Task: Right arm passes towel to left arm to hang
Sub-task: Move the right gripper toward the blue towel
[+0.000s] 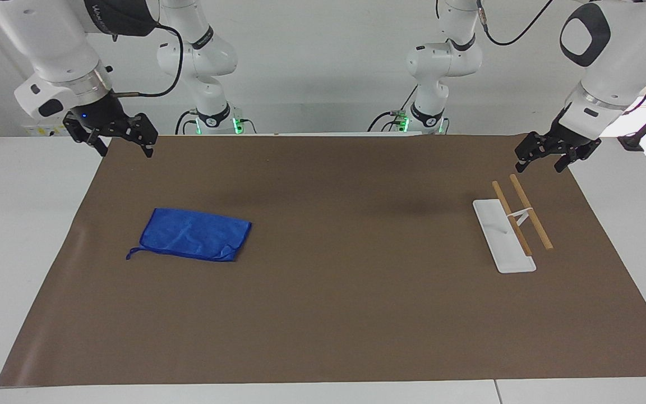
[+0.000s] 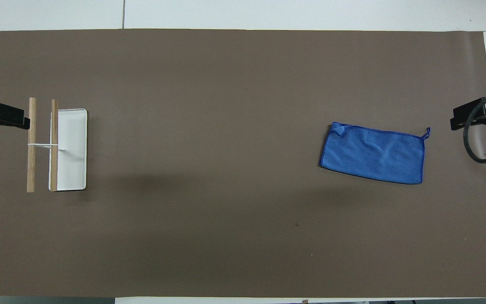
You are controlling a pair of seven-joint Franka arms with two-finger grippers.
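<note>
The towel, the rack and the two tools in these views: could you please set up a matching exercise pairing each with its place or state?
Things:
1. towel
2. towel rack
3. right tool
4. left tool

Places or states:
A. raised over the mat's edge by the rack, holding nothing
B. stands on a white base, two wooden rails
C. lies flat on the brown mat, toward the right arm's end
D. open, raised over the mat's edge near the towel

Pairs: 1-C, 2-B, 3-D, 4-A
</note>
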